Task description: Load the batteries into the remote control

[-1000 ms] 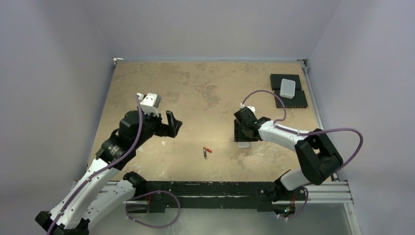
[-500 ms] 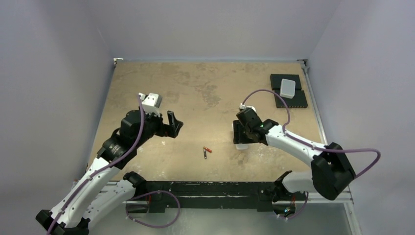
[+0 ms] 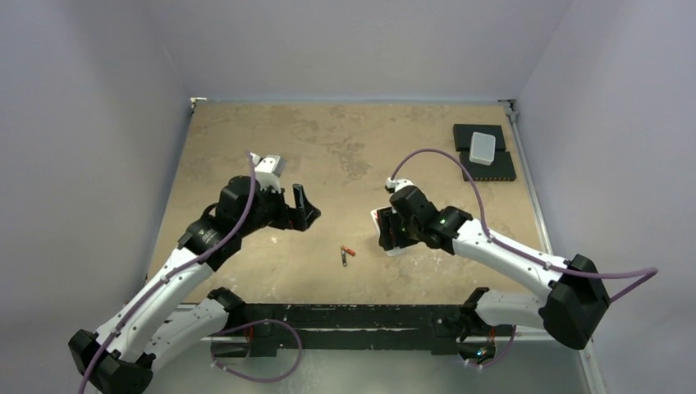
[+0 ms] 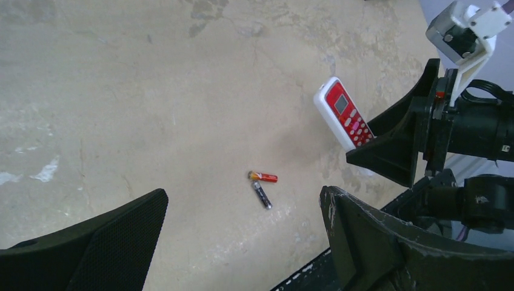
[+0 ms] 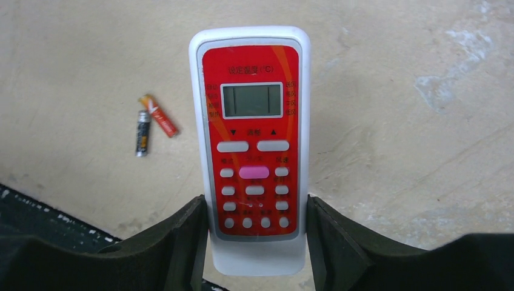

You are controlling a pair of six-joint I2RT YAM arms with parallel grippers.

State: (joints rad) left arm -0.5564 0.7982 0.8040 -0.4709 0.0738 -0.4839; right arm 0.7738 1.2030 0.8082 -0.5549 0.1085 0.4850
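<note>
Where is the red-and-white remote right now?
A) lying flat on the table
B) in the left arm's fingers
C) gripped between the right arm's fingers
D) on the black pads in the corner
C: the remote control sits clamped between the right arm's fingers, one on each side edge.

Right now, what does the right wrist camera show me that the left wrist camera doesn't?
Only the right wrist view shows the remote face-on, with its screen, a pink button and the right claw closed on its lower sides. Only the left wrist view shows the left claw open with nothing in it, and the right arm from outside, holding the remote tilted. Both show the remote's red face and the two batteries lying loose and close together on the table.
</note>
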